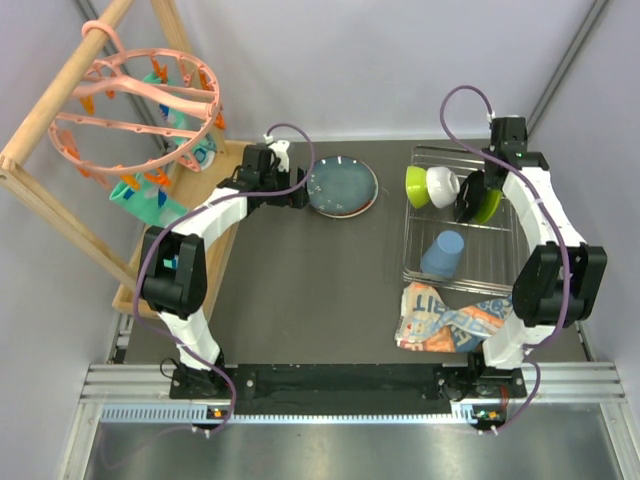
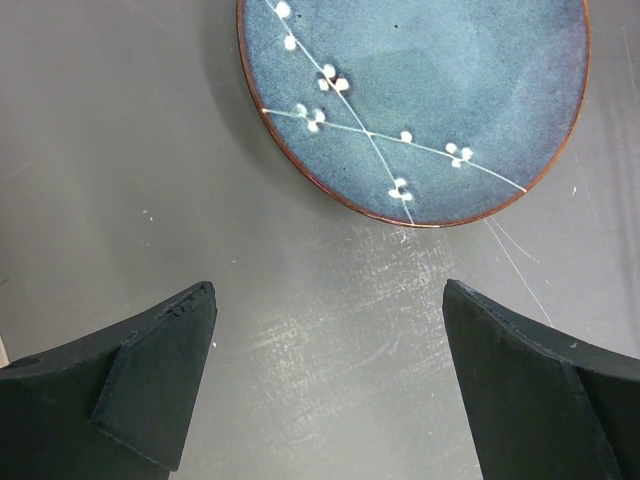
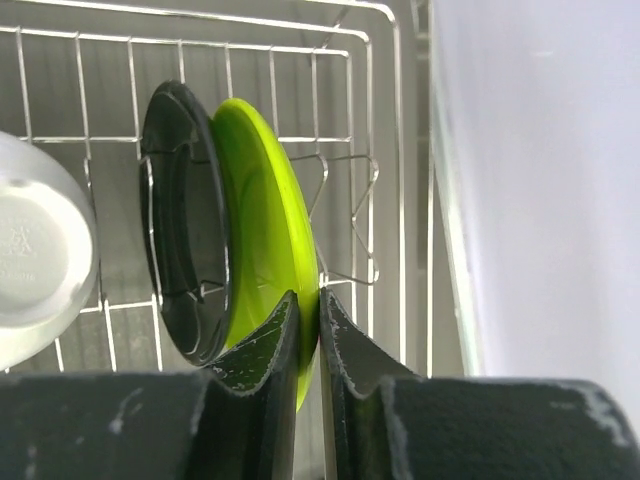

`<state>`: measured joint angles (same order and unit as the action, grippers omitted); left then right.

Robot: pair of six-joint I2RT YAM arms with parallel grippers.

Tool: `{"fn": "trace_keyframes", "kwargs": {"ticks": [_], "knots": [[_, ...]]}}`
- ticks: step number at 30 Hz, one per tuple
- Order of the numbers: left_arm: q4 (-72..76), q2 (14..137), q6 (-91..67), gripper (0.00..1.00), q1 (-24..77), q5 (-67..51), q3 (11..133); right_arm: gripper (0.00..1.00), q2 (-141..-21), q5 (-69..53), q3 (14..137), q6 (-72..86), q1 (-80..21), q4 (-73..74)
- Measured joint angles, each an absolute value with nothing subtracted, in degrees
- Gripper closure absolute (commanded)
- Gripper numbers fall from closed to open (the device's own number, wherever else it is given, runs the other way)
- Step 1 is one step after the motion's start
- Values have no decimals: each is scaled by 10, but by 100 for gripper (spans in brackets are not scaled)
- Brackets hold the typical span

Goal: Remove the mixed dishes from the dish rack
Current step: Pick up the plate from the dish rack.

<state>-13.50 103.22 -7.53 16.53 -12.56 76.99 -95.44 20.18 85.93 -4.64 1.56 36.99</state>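
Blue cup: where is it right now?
Top view, right side: the cup sits in the near end of the rack, between the white bowl and the packet.

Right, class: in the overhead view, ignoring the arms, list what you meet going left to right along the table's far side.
Pink clip ring on its wooden frame → dark teal plate → lime-green bowl → white bowl → lime-green plate, the last three in the wire rack.

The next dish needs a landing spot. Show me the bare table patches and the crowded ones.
Bare: the table between the teal plate, the dish rack and the near edge. Crowded: the rack, where the right gripper pinches the lime-green plate; the packet in front of it; the left arm's side.
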Motion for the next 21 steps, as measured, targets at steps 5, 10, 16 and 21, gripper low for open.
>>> {"fn": "trace_keyframes", "kwargs": {"ticks": [5,10,16,21], "knots": [[-132,1032,-76,2,165,-131,762,100,-953,242,872,-69,-4,374],[-130,1032,-77,2,165,-139,754,100,-953,273,882,-90,-17,377],[-128,1032,-79,2,165,-143,753,100,-948,300,883,-114,-19,376],[-125,1032,-81,2,165,-146,753,100,-945,319,891,-134,-20,377]]}}
